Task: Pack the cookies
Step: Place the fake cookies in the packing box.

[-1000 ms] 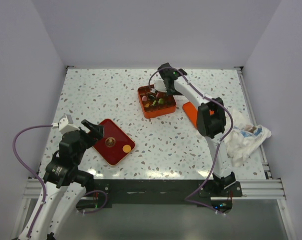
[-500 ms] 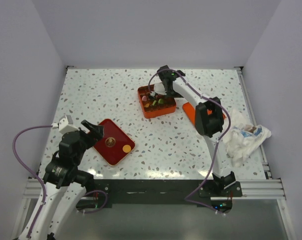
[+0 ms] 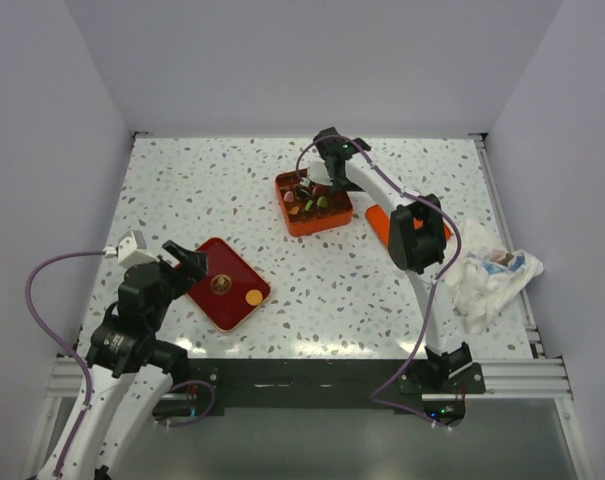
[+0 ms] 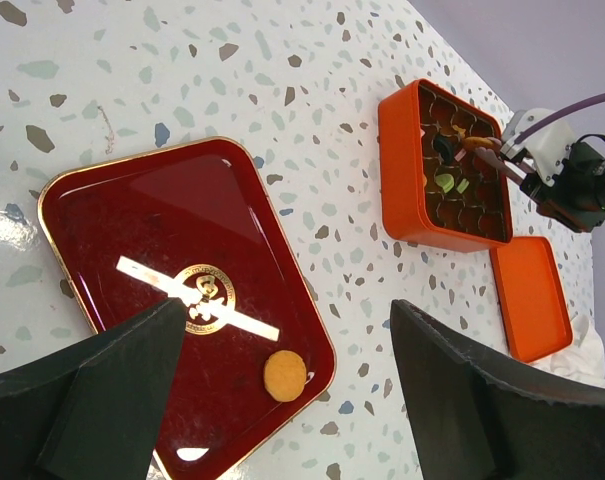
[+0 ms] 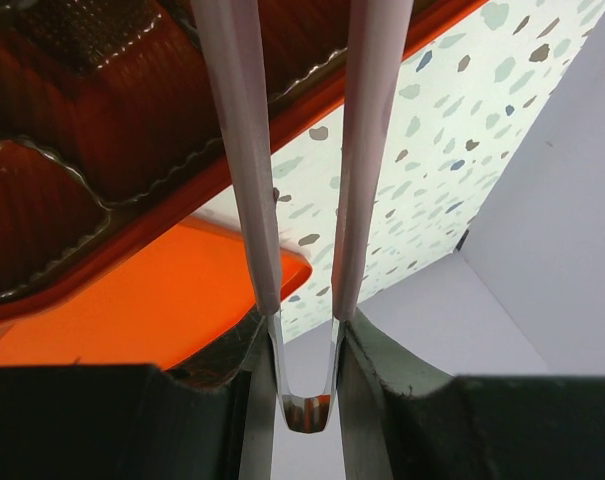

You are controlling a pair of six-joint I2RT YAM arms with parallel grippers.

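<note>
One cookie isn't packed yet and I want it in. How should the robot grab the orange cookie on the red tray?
By its round edge, probably from straight above. The orange cookie lies flat on the red tray, so only its thin rim offers two opposite sides to pinch. The left gripper, jaws open, is nearest.

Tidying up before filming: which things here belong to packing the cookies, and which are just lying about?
For the job: orange cookie, red tray under it, orange compartment box, orange lid.
Lying about: crumpled white cloth.
</note>
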